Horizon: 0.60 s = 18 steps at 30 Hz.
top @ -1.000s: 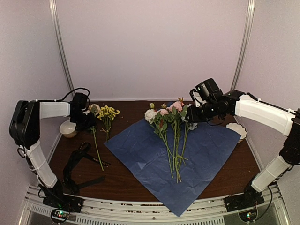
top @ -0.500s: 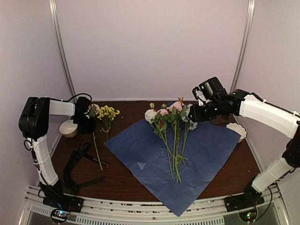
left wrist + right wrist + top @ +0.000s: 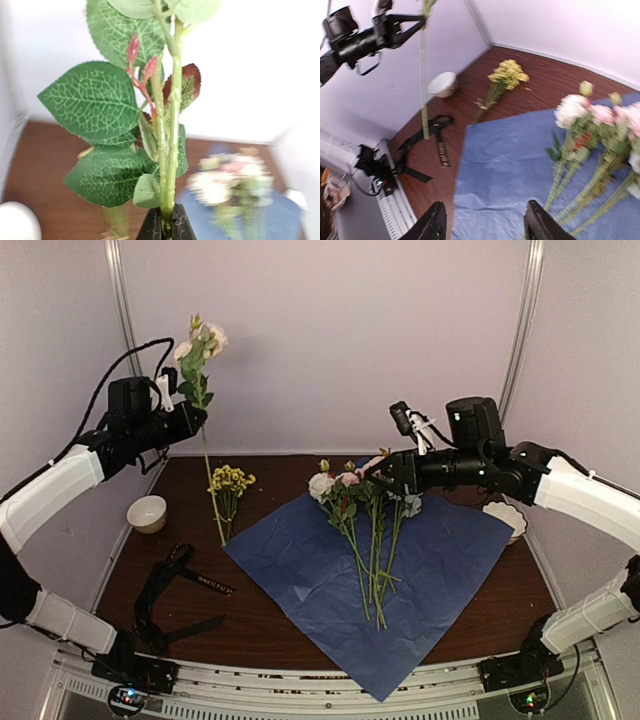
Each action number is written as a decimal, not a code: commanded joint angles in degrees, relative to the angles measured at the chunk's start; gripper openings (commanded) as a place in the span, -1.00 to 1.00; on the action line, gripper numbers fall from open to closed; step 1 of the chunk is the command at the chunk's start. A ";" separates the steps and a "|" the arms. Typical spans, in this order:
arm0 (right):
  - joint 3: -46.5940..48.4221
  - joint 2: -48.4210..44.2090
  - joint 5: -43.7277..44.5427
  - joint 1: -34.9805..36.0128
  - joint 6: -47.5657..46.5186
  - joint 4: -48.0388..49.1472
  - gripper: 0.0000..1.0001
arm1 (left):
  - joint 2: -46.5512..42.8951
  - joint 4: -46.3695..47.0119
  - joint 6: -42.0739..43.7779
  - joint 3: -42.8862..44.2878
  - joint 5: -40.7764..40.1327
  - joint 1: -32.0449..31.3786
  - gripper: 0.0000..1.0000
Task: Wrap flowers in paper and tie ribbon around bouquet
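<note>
Flowers lie fanned on the paper, heads toward the back. One pink-headed stem hangs upright, pinched by the left gripper — presumably for carrying to the bunch. Right gripper hovers over the heads, jaws parted, empty.

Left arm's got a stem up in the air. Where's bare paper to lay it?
Bare paper left of the flowers, toward the yellow sprig; also right of them, toward the white dish. Crowded mid-sheet where stems overlap.
</note>
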 commanded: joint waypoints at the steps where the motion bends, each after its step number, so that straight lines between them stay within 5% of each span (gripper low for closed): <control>1: 3.93 3.90 -19.62 5.54 -0.27 18.12 0.18 | -4.41 22.34 -0.19 -4.25 20.03 -10.42 -1.00; 6: 15.70 14.37 -20.94 8.59 2.38 18.44 0.47 | -2.30 39.76 -4.81 -4.15 29.21 -21.96 -1.00; 11: 14.01 17.29 -18.34 9.60 9.22 28.34 0.35 | 0.12 49.69 -8.29 -4.20 30.48 -25.74 -1.00; 13: 12.39 17.69 -17.77 9.69 12.06 32.77 0.13 | 1.47 50.74 -8.83 -3.85 30.84 -26.41 -1.00; 16: 11.27 17.02 -16.37 9.61 13.67 34.21 -0.71 | 3.71 52.39 -11.42 -2.89 33.45 -26.62 -1.00; 18: 9.68 15.27 -13.42 9.05 14.04 33.74 -1.00 | 4.06 51.89 -12.15 -2.71 34.05 -26.57 -1.00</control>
